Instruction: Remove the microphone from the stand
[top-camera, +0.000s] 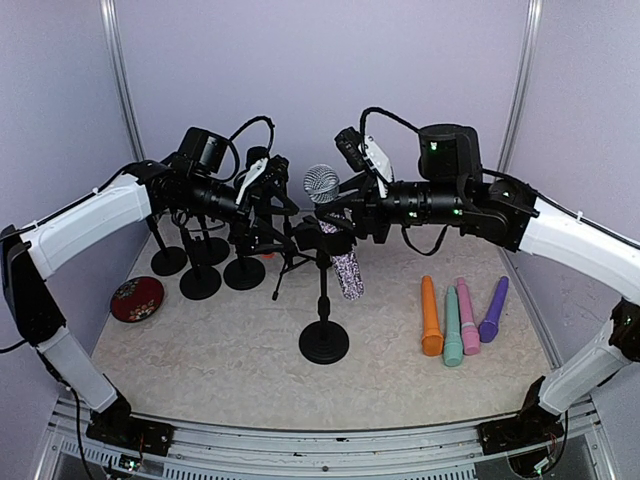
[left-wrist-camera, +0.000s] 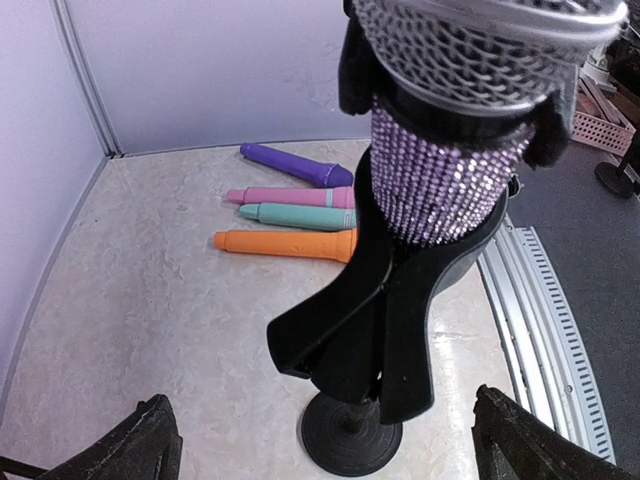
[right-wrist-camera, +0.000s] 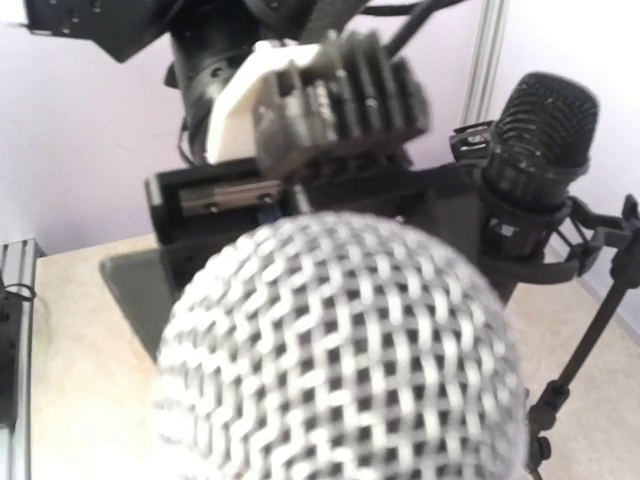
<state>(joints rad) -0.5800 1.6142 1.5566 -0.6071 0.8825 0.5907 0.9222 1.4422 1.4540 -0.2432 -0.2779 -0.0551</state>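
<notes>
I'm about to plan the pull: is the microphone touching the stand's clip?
Touching. The left wrist view shows the microphone seated in the black clip, which hugs its sparkly handle.

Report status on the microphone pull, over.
Left pincer open, short of the stand. Right pincer clamped below the microphone head. Microphone seated in its clip, not yet out. Other stands crowd the left rear; nothing above it.

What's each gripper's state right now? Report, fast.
Left gripper: open, holding nothing, facing the stand.
Right gripper: closed on the microphone, just under its head.
</notes>
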